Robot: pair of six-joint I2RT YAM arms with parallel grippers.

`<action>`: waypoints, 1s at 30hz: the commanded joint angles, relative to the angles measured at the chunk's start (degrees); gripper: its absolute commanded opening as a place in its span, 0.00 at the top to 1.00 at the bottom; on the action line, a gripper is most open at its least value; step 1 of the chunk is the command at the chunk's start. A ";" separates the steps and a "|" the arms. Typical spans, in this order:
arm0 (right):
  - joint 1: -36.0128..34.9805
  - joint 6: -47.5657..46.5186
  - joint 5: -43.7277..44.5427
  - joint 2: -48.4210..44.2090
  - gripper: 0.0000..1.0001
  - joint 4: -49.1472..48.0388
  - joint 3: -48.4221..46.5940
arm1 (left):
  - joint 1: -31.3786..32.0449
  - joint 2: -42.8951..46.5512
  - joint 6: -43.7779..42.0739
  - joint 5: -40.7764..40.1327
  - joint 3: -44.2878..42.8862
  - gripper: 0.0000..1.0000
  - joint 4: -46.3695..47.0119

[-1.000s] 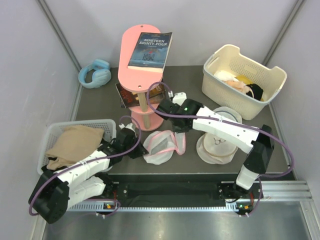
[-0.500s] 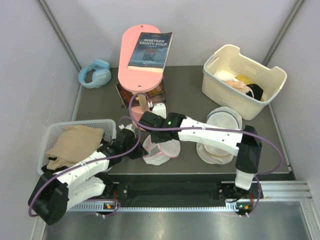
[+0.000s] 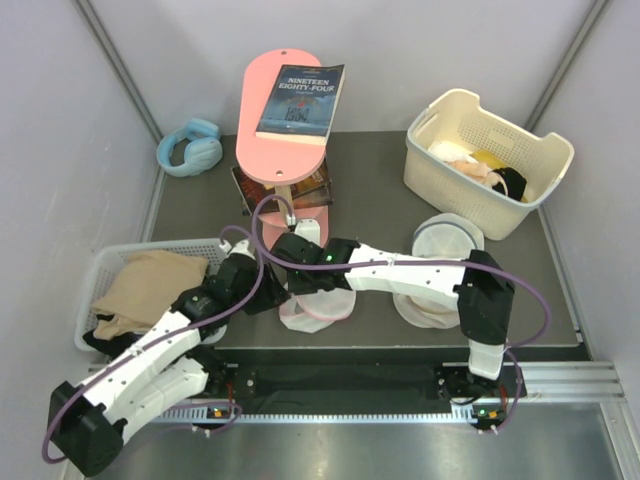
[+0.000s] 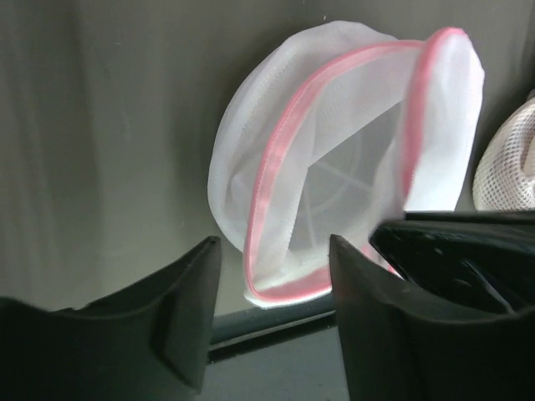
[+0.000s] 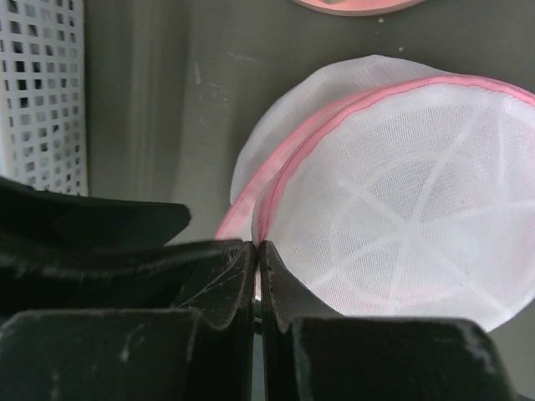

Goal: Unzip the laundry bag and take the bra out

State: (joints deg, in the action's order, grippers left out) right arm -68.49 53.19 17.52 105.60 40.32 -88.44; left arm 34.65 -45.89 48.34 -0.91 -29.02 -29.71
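Your left tray (image 3: 95, 285) holds beige cloth (image 3: 150, 285). Your left gripper (image 4: 272, 251) is spread wide just before the bag (image 4: 334, 167), which lies at the table's (image 3: 380, 190) near edge. Your right gripper (image 5: 257, 246) is pressed together at the bag's pink trim. At far right, the basket (image 3: 450, 180) holds mixed clothes (image 3: 480, 168).

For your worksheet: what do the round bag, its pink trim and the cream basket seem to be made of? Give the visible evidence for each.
The bag looks like fine white mesh fabric, probably synthetic: it is translucent, and ribs show through it. The trim looks like matte pink fabric tape, though the weave is too small to tell. The cream basket is likely rigid moulded plastic, with regular perforated walls and a smooth rim.
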 commanded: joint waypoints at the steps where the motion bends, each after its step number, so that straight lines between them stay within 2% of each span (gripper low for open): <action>1: -0.86 0.69 -1.34 0.74 1.00 -4.72 -0.41 | 0.24 4.30 0.88 -4.45 -4.73 0.37 -10.97; 3: -0.86 0.69 -1.52 0.75 0.98 -4.98 -0.41 | 0.33 5.63 1.67 -5.33 -5.43 0.27 -13.35; 6: -0.86 0.43 -1.61 0.13 0.80 -5.42 -0.06 | 0.24 7.65 2.37 -7.78 -6.75 0.10 -15.54; 9: -0.86 0.69 -1.44 -1.27 0.49 -6.56 1.51 | 0.24 8.71 2.64 -9.64 -8.07 0.01 -16.69; 10: -0.86 0.78 -1.26 -1.71 0.29 -6.74 2.13 | 0.24 8.97 2.64 -10.07 -8.51 0.01 -16.69; 13: -0.94 0.86 -0.82 -3.73 0.08 -7.88 4.50 | 0.24 8.71 2.47 -10.52 -9.30 0.01 -16.34; 16: -0.94 1.57 0.67 -6.80 0.01 -8.58 7.40 | 0.24 7.58 1.59 -10.87 -10.44 0.01 -15.38; 20: -0.86 2.18 3.66 -13.21 0.00 -10.25 14.06 | 0.24 6.08 -0.52 -11.39 -11.68 0.01 -12.40; 25: 2.92 3.76 5.85 -21.74 0.00 -13.24 23.39 | -0.02 2.04 -3.33 -12.80 -14.75 0.01 -8.61; 27: 5.72 3.77 6.47 -27.10 0.00 -13.94 28.13 | -1.07 -0.24 -5.79 -12.72 -17.02 0.01 -7.82; 30: 11.07 3.15 7.09 -35.09 0.00 -13.42 33.68 | -6.95 -1.92 -9.65 -8.61 -19.75 0.01 -7.38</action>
State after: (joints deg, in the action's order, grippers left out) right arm -63.68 55.79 21.10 79.83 29.10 -59.81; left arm 32.93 -46.26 44.60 -11.75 -43.70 -41.80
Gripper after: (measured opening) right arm 0.996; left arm 0.987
